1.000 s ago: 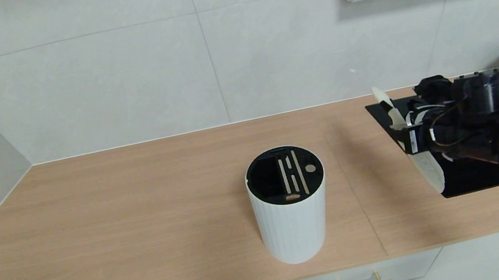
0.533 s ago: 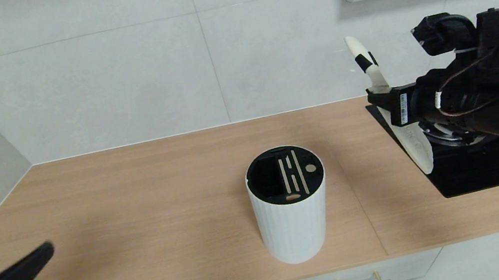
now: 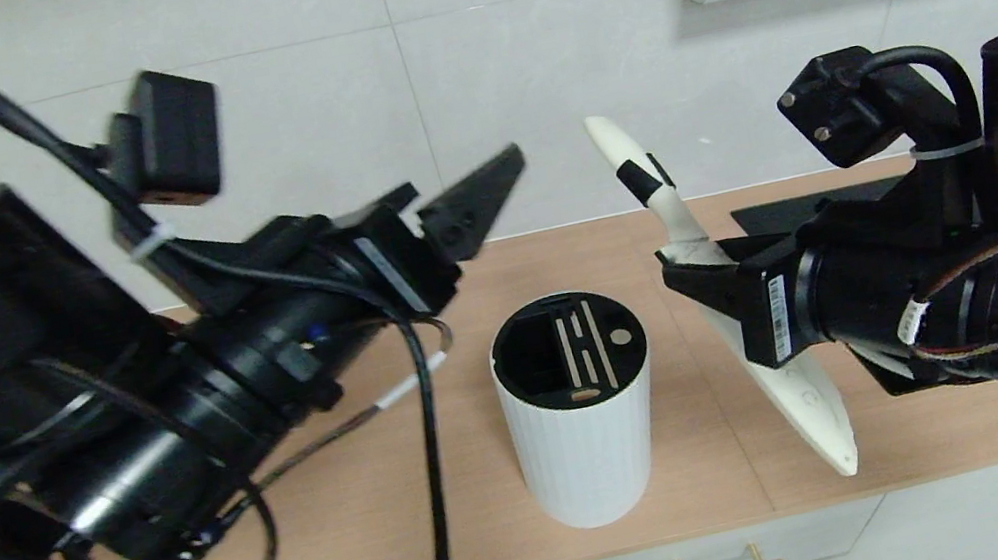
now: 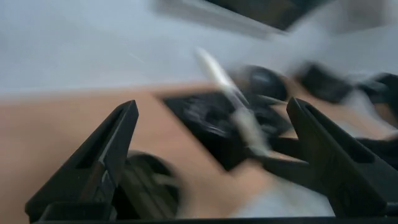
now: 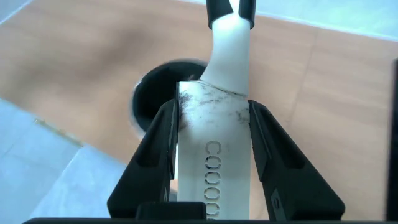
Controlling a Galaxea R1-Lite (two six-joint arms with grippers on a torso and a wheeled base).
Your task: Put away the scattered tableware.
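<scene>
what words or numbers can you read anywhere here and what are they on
No text can be read in full.
Raised marks on the blade of the white knife, gripped by the right gripper: they run off the picture's edge and do not read as a word.
White label on that gripper's body: too small to read.

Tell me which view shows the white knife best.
Head view: the whole white knife shows, handle up, blade down, clamped in the right gripper. The right wrist view gives its blade close between the fingers; the left wrist view, a blurred streak.
</scene>
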